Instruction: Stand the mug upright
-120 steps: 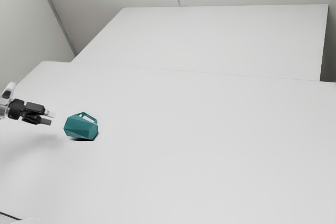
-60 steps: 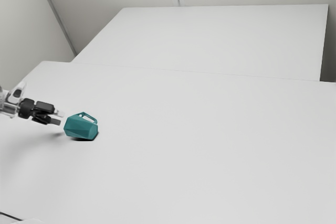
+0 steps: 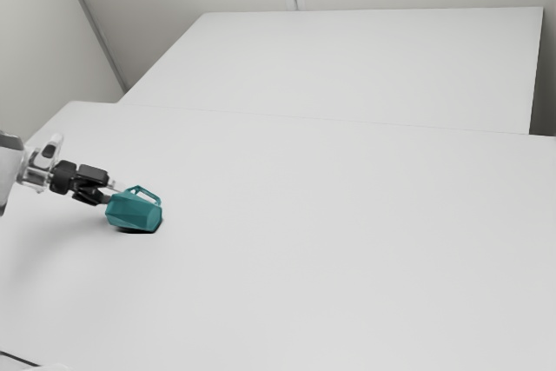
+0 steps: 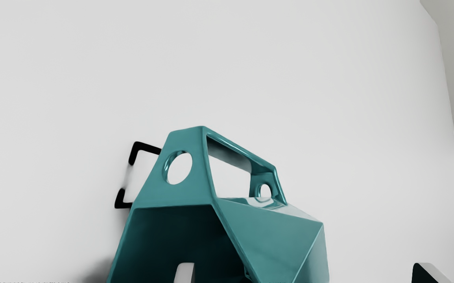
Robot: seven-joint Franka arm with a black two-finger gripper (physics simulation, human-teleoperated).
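With the mug (image 3: 135, 212) tipped on its side on the table (image 3: 330, 241), the open gripper (image 3: 111, 192) is best eased in, one finger (image 4: 185, 274) inside the mouth (image 4: 179, 236), the other outside, before the wall (image 4: 266, 232) is pinched.

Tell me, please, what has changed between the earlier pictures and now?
The pincer has moved toward the exterior view's right, up to the open end of the mug. Nothing was taken hold of or let go: the pincer is open, one finger at or inside the mug's mouth, the other outside. The mug stayed lying on its side on the table.
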